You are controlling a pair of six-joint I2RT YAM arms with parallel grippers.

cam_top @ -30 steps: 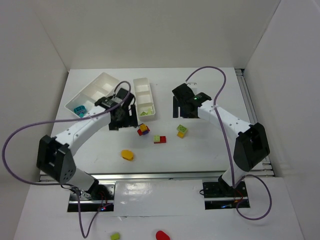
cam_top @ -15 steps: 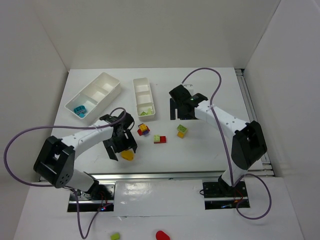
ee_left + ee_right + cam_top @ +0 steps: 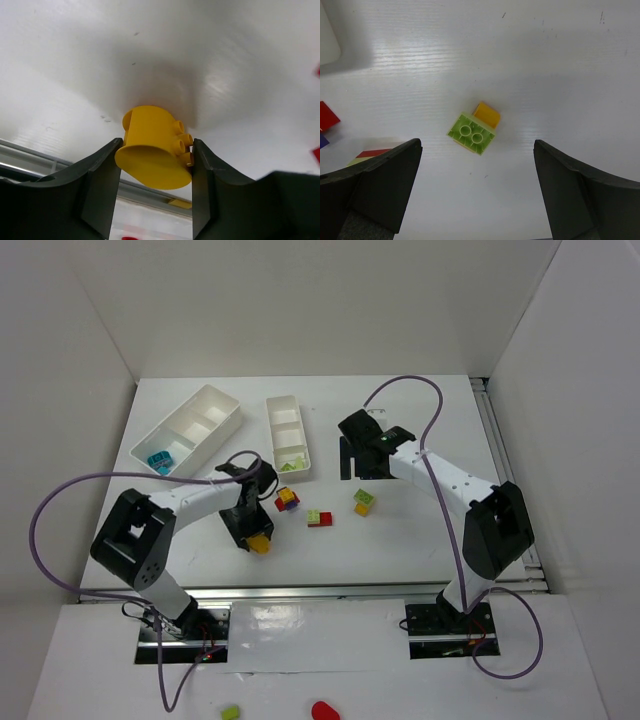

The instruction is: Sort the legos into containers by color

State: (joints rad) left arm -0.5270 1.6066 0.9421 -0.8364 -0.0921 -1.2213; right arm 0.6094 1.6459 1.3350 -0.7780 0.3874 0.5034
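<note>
Low left tool [image 3: 157, 146] gripping yellow brick [image 3: 152, 129], right tool [image 3: 477, 150] raised, fingers spread

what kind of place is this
Likely a robot lab test cell: two arms bolted to a white table, white panels walling it in, and divided trays with toy bricks laid out for sorting.

Yellow brick [image 3: 154, 145], lime-and-orange clump [image 3: 475, 130], red-and-lime clump [image 3: 320, 519], plain white table [image 3: 420, 540].

Glossy plastic yellow brick [image 3: 152, 132]; table [image 3: 240, 60] smooth, sheeny, perhaps laminate; left pincer [image 3: 156, 150] matt.
</note>
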